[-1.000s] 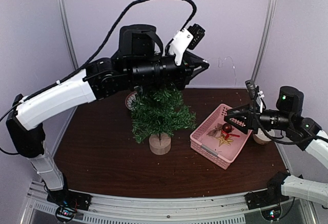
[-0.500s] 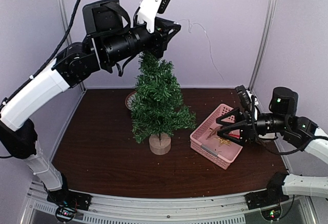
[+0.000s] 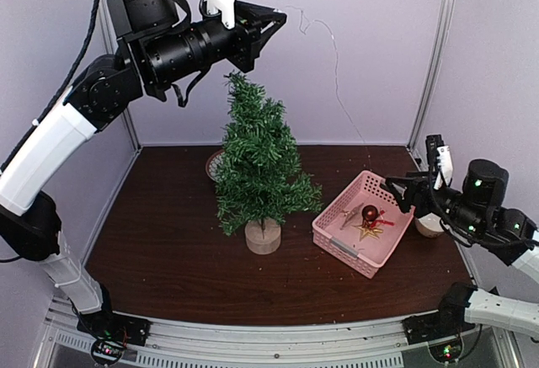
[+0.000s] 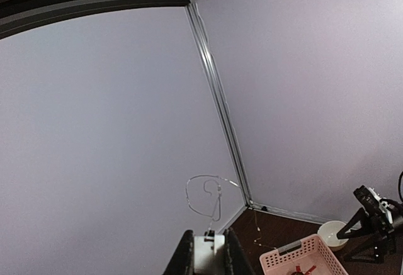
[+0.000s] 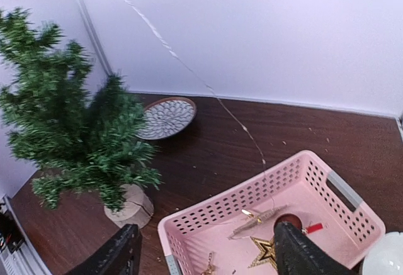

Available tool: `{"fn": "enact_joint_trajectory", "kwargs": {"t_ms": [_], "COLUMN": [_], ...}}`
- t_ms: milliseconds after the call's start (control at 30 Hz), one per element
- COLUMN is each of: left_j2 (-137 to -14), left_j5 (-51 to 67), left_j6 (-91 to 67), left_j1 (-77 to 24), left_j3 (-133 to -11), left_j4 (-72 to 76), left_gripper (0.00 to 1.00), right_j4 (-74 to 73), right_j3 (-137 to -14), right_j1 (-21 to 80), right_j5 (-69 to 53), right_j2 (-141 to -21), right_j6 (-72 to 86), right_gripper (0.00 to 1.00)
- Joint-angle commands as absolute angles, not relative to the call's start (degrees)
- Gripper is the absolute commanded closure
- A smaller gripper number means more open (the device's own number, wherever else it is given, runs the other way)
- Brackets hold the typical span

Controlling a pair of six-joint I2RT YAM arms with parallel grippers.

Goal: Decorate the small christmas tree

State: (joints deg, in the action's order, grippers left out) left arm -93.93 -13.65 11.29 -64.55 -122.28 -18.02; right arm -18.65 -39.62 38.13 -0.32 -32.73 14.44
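Rightward, pink basket (image 3: 341,248), gold star (image 3: 369,232), red bauble (image 3: 370,212), wire (image 5: 208,87) reaching inside

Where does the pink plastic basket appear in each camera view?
Top external: the pink plastic lattice basket lies right of centre.
Left wrist: basket at the bottom edge, right of centre.
Right wrist: basket at lower middle to right.
Shared landmark: the round white bowl beside it.

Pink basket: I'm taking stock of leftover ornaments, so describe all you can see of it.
The basket is pink, rectangular, plastic-looking, with perforated walls and grey patches on its rim. It sits flat, skewed, on the brown table, right of the tree, a white bowl beside it. Inside lie a dark red ball, a gold star and a silvery piece. A thin wire seems to rise from it.
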Motion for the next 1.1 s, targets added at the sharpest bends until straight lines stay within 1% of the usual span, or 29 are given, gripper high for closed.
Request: {"fn": "enact_joint_trajectory", "kwargs": {"t_ms": [0,100,333,600,667,767,900,933,1033,1067], "left_j2": [-92.9,-92.85,-92.43,-90.96,-90.56,-90.14,-89.82,-89.78,-89.06,-88.65], "left_j5": [-12.66,-12.74,-12.66,-13.24,-13.73,-13.8,-14.42,-14.8,-17.3,-18.25], "left_j6": [12.54,12.95,13.02,13.37,13.52,13.53,13.58,13.75,13.78,13.8], "left_j1": [-64.39,-64.4,-64.35,-64.4,-64.41,-64.38,-64.41,-64.4,-64.39,-64.38], "left_j3": [-123.62,-123.81,-123.69,-121.19,-120.31,-119.52,-118.57,-118.3,-116.45,-115.54], "left_j4": [-17.27,-17.38,-17.4,-16.55,-16.08,-15.66,-15.47,-15.53,-15.22,-14.91], "left_gripper": [1.0,1.0,1.0,1.0,1.0,1.0,1.0,1.0,1.0,1.0], "right_j4": [-19.72,-17.26,-4.33,11.69,14.19,15.94,18.36,18.52,15.12,13.57], "right_j3": [-34.55,-31.36,-24.92,-25.21,-26.35,-28.05,-29.26,-29.59,-32.22,-33.15], "right_j1": [38.15,38.06,35.37,29.63,28.93,28.25,27.64,27.56,27.37,27.4], "right_j5": [13.46,15.3,16.28,7.02,3.66,0.89,0.18,0.18,0.17,0.16], "right_j2": [-32.24,-33.94,-42.8,-56.78,-59.98,-64.19,-67.57,-68.14,-68.49,-67.97], "right_j6": [17.94,18.63,20.41,18.21,17.6,17.08,16.26,16.01,15.04,14.79], "right_gripper": [0.18,0.15,0.16,0.27,0.3,0.37,0.58,0.65,0.95,1.0]}}
